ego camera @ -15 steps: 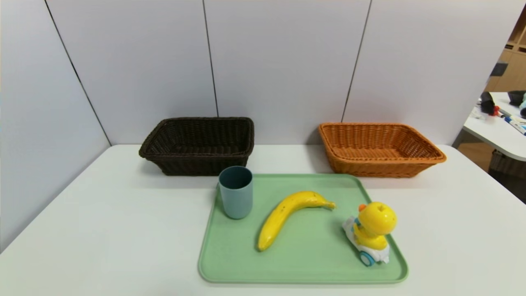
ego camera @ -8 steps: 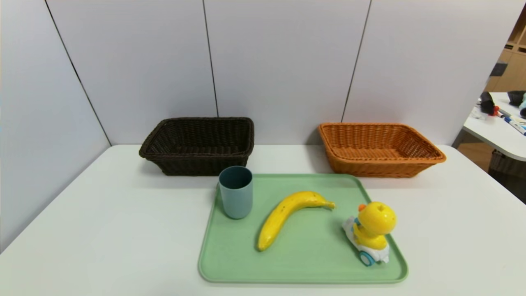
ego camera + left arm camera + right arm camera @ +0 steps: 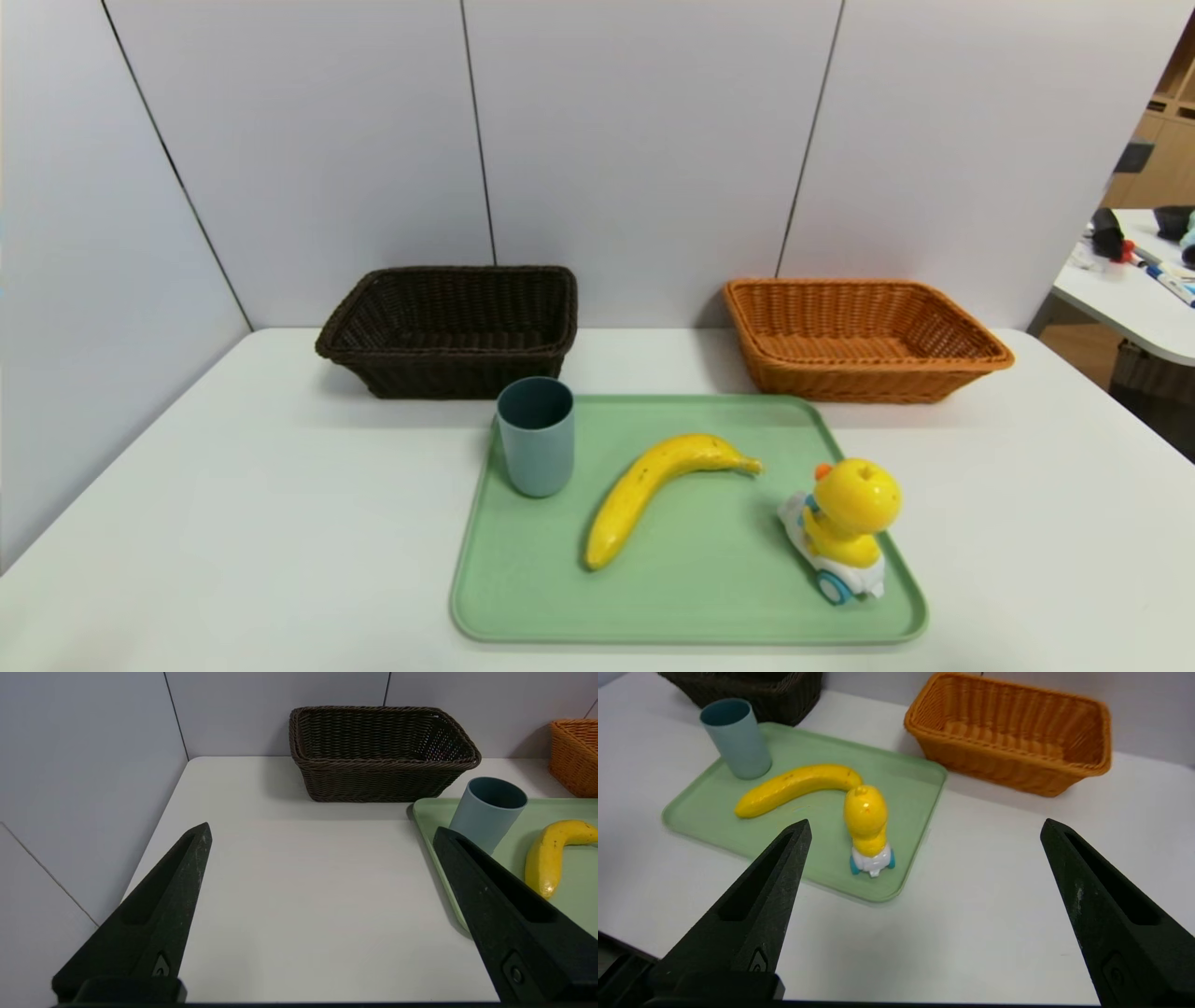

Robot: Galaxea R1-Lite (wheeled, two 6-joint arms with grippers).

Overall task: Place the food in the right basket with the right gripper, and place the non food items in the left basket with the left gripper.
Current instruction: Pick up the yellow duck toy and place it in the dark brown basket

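The banana (image 3: 644,490) lies near the middle of the green tray (image 3: 691,630), between the cup (image 3: 539,448) and the toy duck (image 3: 845,523), apart from the cup. Its long axis is curved and runs diagonally: the stem end points away from the robot and toward the right, the blunt end toward the robot and the left. As the only food item, it is assigned to the orange basket (image 3: 868,378), which stands beyond the tray on the right. The dark basket (image 3: 457,373) stands beyond the tray on the left and is designated for the cup and the toy duck.

The right gripper (image 3: 927,821) is over the near right part of the table (image 3: 1046,523), its fingers wide apart with nothing between them in its grasp. From these fingers the banana lies toward the robot's left, past the toy duck. The left gripper (image 3: 322,828) is over the left part of the table, fingers likewise wide and unloaded; the cup lies to its right, ahead of the banana.

The next move probably requires the right fingers to travel left and close across the banana's middle, square to its axis. Clearance over the duck's head is hard to judge; contact there is possible.
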